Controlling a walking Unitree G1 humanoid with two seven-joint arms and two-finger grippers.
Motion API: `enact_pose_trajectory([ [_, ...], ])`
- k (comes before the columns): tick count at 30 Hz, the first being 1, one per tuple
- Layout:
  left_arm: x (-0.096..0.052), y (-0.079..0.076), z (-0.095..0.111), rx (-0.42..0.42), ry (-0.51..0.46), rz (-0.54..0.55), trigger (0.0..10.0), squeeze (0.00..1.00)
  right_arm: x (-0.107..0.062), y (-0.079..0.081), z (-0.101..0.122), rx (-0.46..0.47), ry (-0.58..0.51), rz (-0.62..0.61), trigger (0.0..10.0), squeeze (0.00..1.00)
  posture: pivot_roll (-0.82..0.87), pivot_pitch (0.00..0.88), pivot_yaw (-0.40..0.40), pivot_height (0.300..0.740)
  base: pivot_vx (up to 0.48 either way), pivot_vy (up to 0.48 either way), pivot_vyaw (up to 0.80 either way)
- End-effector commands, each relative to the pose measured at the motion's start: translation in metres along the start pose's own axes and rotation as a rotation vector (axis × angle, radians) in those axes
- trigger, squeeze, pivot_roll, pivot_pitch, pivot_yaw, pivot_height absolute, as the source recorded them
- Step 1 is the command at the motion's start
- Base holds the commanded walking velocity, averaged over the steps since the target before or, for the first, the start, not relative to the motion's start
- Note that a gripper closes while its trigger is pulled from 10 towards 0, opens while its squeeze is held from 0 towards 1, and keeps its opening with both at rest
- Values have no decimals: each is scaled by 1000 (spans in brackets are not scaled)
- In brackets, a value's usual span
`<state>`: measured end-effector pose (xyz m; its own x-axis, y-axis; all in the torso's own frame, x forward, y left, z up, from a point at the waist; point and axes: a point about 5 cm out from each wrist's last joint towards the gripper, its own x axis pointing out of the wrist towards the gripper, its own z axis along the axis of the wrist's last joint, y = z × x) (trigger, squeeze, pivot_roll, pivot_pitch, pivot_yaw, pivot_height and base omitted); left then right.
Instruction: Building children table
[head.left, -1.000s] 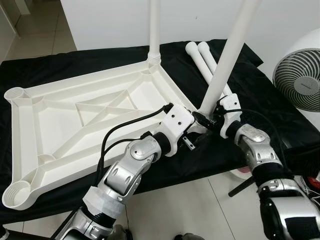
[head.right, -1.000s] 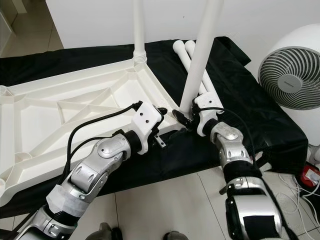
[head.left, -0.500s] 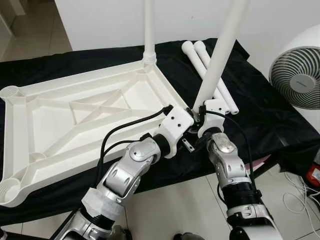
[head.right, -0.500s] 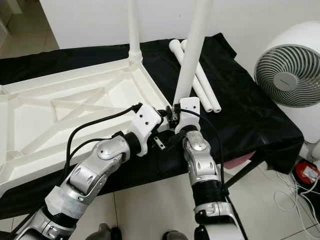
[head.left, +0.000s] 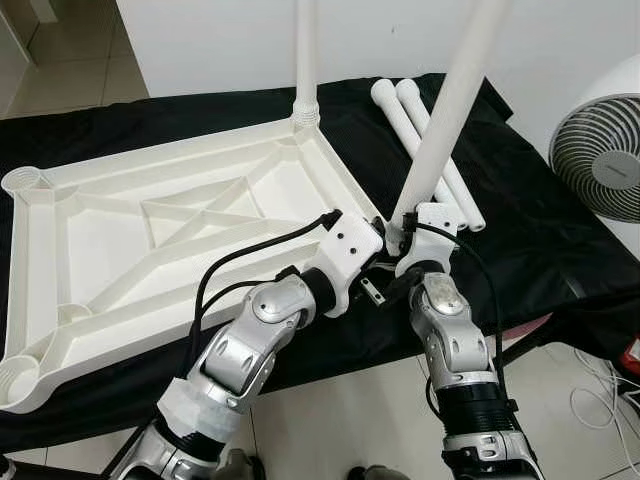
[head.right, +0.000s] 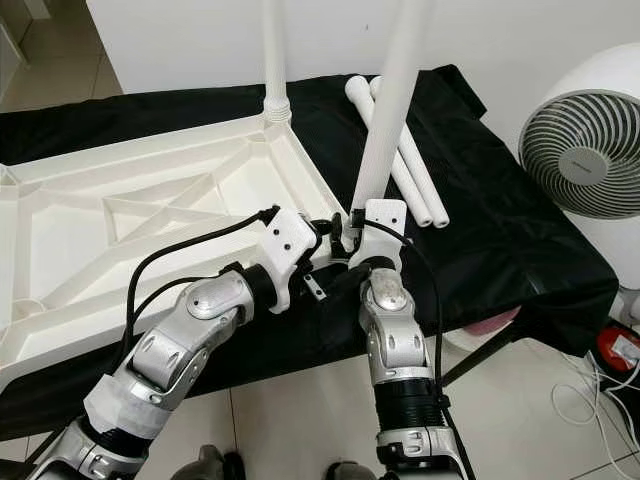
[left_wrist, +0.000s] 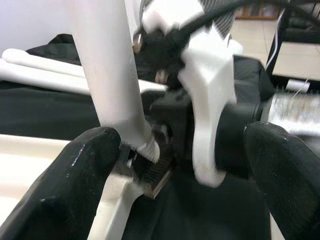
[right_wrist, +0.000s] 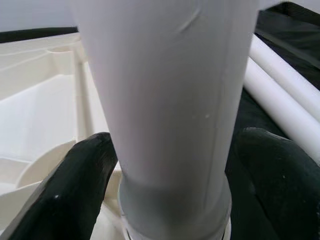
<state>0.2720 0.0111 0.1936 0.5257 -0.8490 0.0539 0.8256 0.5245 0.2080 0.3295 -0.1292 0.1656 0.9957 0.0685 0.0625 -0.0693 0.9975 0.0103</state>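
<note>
Tabletop (head.left: 170, 215) lies upside down on the black-draped desk (head.left: 520, 230), sockets up. My right fingers (right_wrist: 90, 165) straddle the leg (head.left: 440, 120) standing tilted at the near corner socket, apparently steadying it; my left fingers (left_wrist: 85, 165) spread wide beside its base. No readable writing anywhere.

A black cloth (head.left: 560, 230) covers the worktop and hangs over its near edge, spreading out on every side of the fingers. A white fan (head.left: 600, 165) with a round grille stands to the right, well apart from the fingers, beyond the cloth's edge. Pale floor tiles (head.left: 330, 420) lie below them. A white wall (head.left: 210, 45) rises behind the worktop. White cables (head.right: 600, 395) trail on the floor at the lower right, beside a red object (head.right: 622, 350).
</note>
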Motion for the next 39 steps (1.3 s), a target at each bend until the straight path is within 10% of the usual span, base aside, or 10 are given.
enact_pose_trajectory([
  [1, 0, -2, -8, -2, 42, -10, 10000, 0, 1, 2, 6, 8, -29, 15, 10000, 1000, -91, 95, 13, 740, 0, 0, 0],
  [7, -4, 3, -7, 0, 37, -3, 10000, 0, 5, -11, 9, -63, -10, 200, 10000, 1000, -89, 89, 13, 740, 0, 0, 0],
  [8, -5, 4, -6, -1, 35, -1, 10000, 0, 5, -14, 8, -81, 2, 245, 10000, 0, -90, 85, 15, 740, 0, 0, 0],
  [30, -10, -1, -10, 5, 67, -73, 10000, 0, 22, -40, 10, -275, 11, 629, 10000, 0, -78, 85, 28, 740, 0, 0, 0],
  [31, -10, -4, -10, 4, 69, -85, 10000, 0, 25, -41, 9, -286, 20, 642, 7294, 0, -78, 85, 28, 740, 0, 0, 0],
  [32, -10, -4, -10, 4, 69, -85, 10000, 0, 25, -41, 9, -286, 20, 642, 7294, 0, -78, 85, 28, 740, 0, 0, 0],
  [33, -10, -6, -11, 3, 72, -98, 10000, 0, 27, -44, 8, -305, 28, 643, 745, 0, -78, 85, 28, 740, 0, 0, 0],
  [39, -11, -8, -13, 6, 87, -112, 10000, 0, 28, -53, 3, -332, 58, 650, 0, 0, -78, 85, 28, 740, 0, 0, 0],
])
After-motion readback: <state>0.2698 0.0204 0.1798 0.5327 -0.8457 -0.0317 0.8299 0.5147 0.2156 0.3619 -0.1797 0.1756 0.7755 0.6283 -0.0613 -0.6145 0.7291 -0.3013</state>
